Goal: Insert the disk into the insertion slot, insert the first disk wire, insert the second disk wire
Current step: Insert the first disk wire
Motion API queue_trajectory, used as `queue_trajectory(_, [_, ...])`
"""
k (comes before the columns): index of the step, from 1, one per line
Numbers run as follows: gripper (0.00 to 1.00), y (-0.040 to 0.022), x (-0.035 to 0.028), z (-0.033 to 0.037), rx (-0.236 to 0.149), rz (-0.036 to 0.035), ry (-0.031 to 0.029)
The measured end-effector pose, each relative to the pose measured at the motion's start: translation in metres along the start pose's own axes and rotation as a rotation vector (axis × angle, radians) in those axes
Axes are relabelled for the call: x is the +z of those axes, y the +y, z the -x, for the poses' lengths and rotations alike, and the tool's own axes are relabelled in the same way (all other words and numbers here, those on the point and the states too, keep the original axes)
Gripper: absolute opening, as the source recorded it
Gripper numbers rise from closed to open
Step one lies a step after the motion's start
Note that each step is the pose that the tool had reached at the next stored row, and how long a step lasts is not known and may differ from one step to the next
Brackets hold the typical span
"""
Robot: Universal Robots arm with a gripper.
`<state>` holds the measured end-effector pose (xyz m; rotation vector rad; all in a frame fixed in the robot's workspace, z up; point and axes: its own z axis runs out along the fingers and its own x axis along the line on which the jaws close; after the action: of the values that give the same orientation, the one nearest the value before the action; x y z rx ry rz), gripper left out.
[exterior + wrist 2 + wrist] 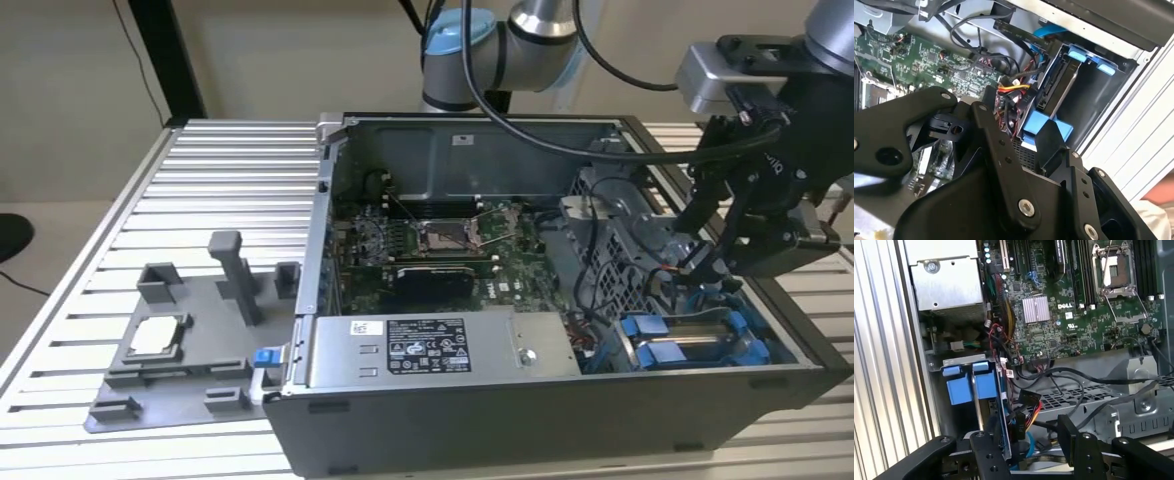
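In the exterior view's left, a grey fixture tray [200, 330] lies on the tabletop [214, 170], set aside from the work. Further right stands the open PC case [534, 420]. The disk [663, 348] already sits in the insertion slot [1104, 100], blue carrier tabs outward for pulling. A black connector on red and yellow wires [1026, 407] hangs loose just beside the disk's end, seemingly unplugged. The tool [1029, 440] hovers over these wires, released, its jaws apart with nothing gripped, probably lined up for the first wire.
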<state>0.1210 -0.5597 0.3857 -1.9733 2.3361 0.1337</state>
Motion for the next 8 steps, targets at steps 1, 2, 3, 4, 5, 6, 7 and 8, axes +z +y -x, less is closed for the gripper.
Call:
queue_trajectory(1, [1.00,-0.0002,0.0003,-0.0004,0.002,-0.0001,-0.0019])
queue_trajectory(2, [1.00,-0.0004,0.0006,-0.0008,0.004,-0.0003,-0.0044])
queue_trajectory(3, [1.00,-0.0007,0.0009,-0.0013,0.006,-0.0005,-0.0067])
queue_trajectory(4, [1.00,-0.0008,0.0011,-0.0018,0.007,-0.0009,-0.0086])
queue_trajectory(5, [1.00,-0.0009,0.0014,-0.0022,0.008,-0.0014,-0.0108])
queue_trajectory(6, [1.00,-0.0011,0.0016,-0.0025,0.008,-0.0024,-0.0135])
queue_trajectory(7, [1.00,-0.0011,0.0020,-0.0028,0.008,-0.0051,-0.0165])
queue_trajectory(8, [1.00,-0.0012,0.0024,-0.0029,0.007,-0.0101,-0.0194])
